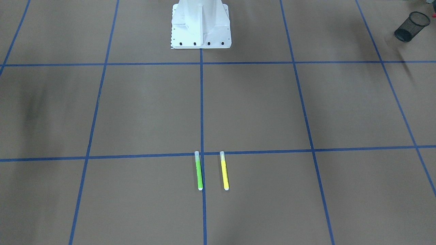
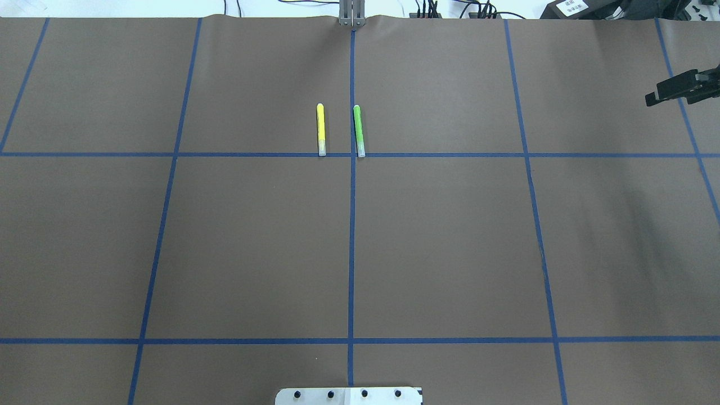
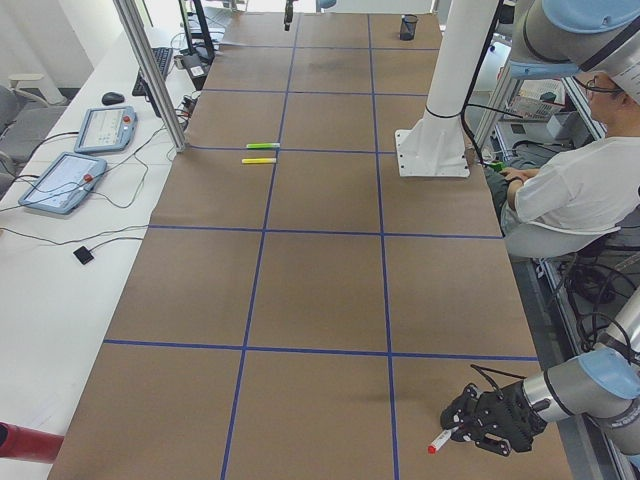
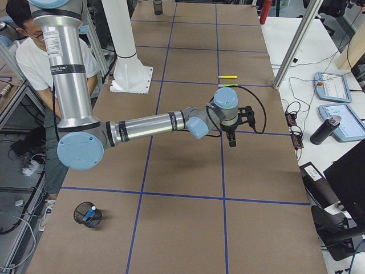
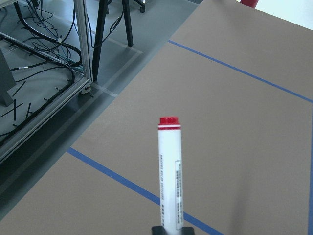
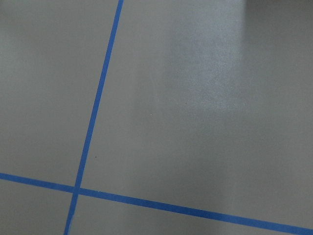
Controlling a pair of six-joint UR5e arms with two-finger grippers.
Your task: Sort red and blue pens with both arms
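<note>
One red pen (image 5: 169, 176) gripped by left jaws; right jaws unclear (brown blue-gridded table (image 1: 255, 109)).

- The overhead camera looks forward and down from behind the base (image 2: 349, 395); the front-facing one looks back at it.
- Both share the green marker (image 2: 358, 130) and the yellow marker (image 2: 320, 129).
- The side cameras look lengthwise from opposite ends.
- The left wrist camera sits close behind the red pen (image 5: 169, 176); the right probably faces down.

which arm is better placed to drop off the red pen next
Left. The left arm has its jaws on the red pen, and a mesh cup sits on that side; the right arm shows no pen.
</note>
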